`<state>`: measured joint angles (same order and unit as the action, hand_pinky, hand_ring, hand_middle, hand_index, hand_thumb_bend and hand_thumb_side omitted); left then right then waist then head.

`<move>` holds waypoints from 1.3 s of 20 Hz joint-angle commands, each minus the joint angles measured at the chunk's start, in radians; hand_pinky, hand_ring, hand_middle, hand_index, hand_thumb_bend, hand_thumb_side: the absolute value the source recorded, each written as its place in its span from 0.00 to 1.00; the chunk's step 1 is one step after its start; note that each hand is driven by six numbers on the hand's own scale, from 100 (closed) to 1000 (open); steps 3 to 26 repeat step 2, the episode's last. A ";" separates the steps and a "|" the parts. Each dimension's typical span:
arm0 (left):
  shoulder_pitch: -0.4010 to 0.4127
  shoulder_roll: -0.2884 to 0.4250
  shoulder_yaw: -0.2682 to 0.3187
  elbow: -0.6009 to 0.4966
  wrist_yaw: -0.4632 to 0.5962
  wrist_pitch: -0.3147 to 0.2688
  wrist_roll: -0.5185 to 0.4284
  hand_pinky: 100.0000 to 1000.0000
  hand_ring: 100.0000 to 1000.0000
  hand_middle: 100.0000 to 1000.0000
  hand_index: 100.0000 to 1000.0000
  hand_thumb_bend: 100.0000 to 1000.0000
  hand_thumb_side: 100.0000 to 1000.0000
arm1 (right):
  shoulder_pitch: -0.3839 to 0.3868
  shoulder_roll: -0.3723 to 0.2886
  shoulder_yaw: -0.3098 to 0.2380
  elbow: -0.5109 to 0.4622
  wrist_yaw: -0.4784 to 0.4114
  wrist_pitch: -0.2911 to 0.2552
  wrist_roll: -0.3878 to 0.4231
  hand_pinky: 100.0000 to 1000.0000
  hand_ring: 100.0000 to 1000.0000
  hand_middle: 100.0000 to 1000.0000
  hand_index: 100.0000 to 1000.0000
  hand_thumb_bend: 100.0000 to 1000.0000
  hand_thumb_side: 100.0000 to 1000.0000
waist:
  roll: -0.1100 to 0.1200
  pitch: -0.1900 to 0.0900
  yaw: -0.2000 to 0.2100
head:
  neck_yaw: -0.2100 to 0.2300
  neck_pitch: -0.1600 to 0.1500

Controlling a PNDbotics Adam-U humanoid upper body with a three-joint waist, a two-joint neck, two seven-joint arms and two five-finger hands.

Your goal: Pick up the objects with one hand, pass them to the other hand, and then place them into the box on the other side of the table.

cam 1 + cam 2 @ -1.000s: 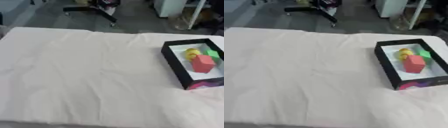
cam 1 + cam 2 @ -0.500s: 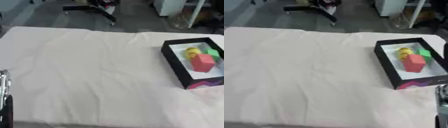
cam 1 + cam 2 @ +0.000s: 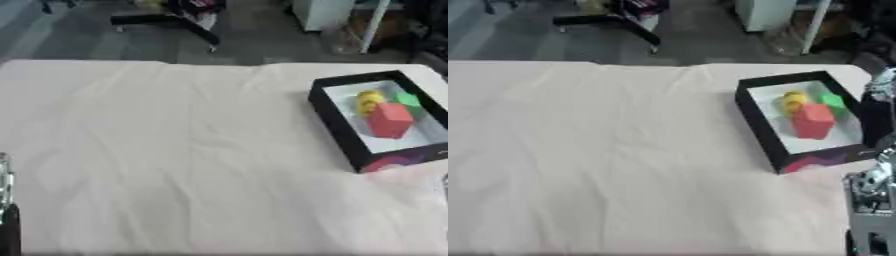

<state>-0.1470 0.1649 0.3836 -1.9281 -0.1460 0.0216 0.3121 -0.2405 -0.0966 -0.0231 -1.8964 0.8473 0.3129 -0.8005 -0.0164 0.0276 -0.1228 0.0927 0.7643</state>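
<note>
Right hand (image 3: 871, 200) is showing only as a sliver at the right edge of the right eye view, silver and black parts standing upright just beside the box's near right corner; cannot tell whether its fingers are spread or curled. Left hand (image 3: 7, 210) is poking in at the lower left edge of the left eye view, a thin silver and black strip; its state cannot be told either. Neither hand is touching anything visible.

Black box (image 3: 334, 120) is sitting on the right side of the table, white inside, open top, colourful print on its near wall. Inside it a red block (image 3: 389, 120) is lying in the middle, a yellow object (image 3: 368, 101) just behind it, a green object (image 3: 407, 99) beside the yellow one toward the far right corner. White cloth (image 3: 175, 150) is covering the table, wrinkled.
</note>
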 commanded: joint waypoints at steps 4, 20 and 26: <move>-0.009 0.004 0.000 -0.005 0.015 -0.002 -0.005 0.56 0.48 0.53 0.63 0.92 0.69 | -0.012 0.001 0.004 -0.006 -0.020 0.095 -0.106 0.32 0.59 0.59 0.96 0.00 0.42 | 0.004 -0.003 0.002 | -0.015 0.006; -0.009 0.004 0.000 -0.005 0.015 -0.002 -0.005 0.56 0.48 0.53 0.63 0.92 0.69 | -0.012 0.001 0.004 -0.006 -0.020 0.095 -0.106 0.32 0.59 0.59 0.96 0.00 0.42 | 0.004 -0.003 0.002 | -0.015 0.006; -0.009 0.004 0.000 -0.005 0.015 -0.002 -0.005 0.56 0.48 0.53 0.63 0.92 0.69 | -0.012 0.001 0.004 -0.006 -0.020 0.095 -0.106 0.32 0.59 0.59 0.96 0.00 0.42 | 0.004 -0.003 0.002 | -0.015 0.006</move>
